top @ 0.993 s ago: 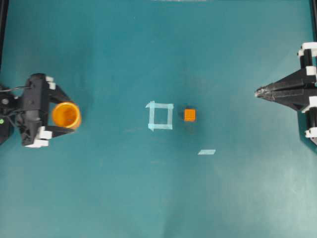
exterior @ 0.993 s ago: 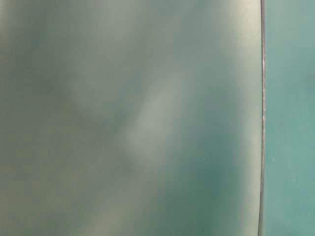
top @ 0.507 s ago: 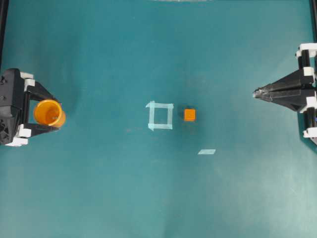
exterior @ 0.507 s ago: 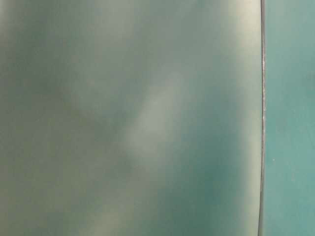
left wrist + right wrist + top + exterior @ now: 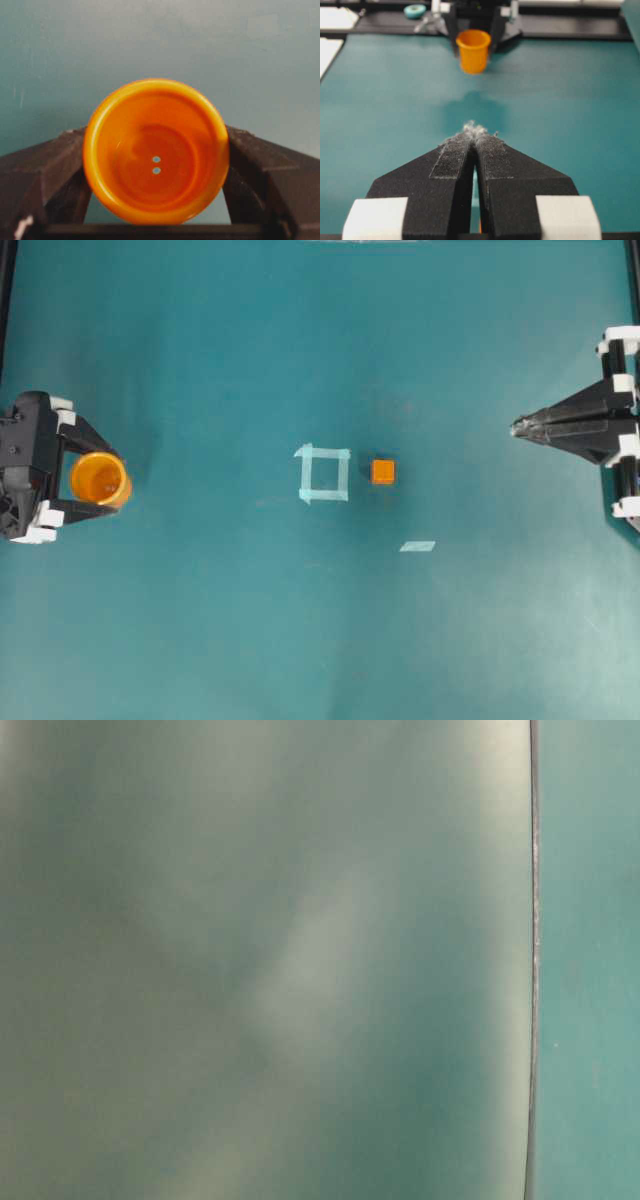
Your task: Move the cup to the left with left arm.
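Observation:
The orange-yellow cup (image 5: 99, 478) stands upright near the table's left edge, between the two black fingers of my left gripper (image 5: 112, 480). In the left wrist view the cup (image 5: 156, 150) fills the gap and both fingers (image 5: 60, 165) press against its sides, so my left gripper (image 5: 156, 136) is shut on it. From the right wrist view the cup (image 5: 473, 50) is far across the table, with the left arm behind it. My right gripper (image 5: 515, 426) rests at the right edge, its tips (image 5: 475, 132) together and holding nothing.
A small orange cube (image 5: 382, 472) sits mid-table, just right of a pale tape square (image 5: 323, 473). A short tape strip (image 5: 417, 546) lies below and right of the cube. The table-level view is a blur and shows nothing usable.
My left gripper carried the cup a little leftward, near the left edge. In the last half second the cup only settled slightly. The right arm stayed still.

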`<state>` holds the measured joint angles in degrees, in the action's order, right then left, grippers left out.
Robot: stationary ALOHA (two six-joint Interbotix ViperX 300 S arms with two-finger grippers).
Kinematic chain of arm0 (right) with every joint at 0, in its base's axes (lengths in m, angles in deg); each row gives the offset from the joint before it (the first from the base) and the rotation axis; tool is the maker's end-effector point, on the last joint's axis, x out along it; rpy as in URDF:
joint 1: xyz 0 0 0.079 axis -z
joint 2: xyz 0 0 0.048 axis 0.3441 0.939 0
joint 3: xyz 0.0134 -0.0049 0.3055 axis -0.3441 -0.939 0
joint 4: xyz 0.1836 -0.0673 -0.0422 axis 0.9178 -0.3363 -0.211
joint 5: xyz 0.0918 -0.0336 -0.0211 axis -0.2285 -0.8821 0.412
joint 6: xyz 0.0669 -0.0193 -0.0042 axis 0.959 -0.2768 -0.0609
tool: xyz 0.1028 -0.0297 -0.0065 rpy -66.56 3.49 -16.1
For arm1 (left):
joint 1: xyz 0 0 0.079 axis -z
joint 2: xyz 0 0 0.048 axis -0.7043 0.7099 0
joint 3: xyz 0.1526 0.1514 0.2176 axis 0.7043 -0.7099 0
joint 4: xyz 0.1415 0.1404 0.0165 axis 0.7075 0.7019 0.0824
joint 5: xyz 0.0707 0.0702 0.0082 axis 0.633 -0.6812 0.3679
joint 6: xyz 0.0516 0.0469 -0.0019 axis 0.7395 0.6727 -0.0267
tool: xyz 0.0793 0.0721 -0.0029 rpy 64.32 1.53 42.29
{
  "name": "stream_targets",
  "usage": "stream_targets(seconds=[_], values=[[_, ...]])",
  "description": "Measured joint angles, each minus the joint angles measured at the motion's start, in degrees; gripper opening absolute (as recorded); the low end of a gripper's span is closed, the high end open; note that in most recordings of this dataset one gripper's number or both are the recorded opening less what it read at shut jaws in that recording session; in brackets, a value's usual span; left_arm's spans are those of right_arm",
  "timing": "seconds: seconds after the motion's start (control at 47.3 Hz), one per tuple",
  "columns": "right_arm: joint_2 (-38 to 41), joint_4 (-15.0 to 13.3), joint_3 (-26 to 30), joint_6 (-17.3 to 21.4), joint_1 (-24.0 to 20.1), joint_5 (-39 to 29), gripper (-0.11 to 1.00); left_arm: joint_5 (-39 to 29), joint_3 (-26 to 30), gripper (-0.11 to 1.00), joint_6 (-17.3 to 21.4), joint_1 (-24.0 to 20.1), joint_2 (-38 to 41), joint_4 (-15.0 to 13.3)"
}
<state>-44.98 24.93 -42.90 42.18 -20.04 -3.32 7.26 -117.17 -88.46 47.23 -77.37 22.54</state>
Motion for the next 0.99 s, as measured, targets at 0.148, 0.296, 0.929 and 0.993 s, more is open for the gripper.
stream_targets(seconds=[0.148,0.296,0.929,0.993], values=[[0.0,-0.1,0.0,0.0,0.0,-0.1,0.00,0.0,-0.1,0.71,0.0,0.1,0.0,-0.1],[0.0,0.0,0.0,0.0,0.0,-0.1,0.00,0.0,0.0,0.71,0.0,0.0,0.0,-0.1],[0.0,0.0,0.0,0.0,0.0,-0.9,0.00,0.0,0.0,0.71,0.0,0.0,0.0,0.0],[0.0,0.0,0.0,0.0,0.1,-0.8,0.00,0.0,0.0,0.71,0.0,0.1,0.0,-0.1]])
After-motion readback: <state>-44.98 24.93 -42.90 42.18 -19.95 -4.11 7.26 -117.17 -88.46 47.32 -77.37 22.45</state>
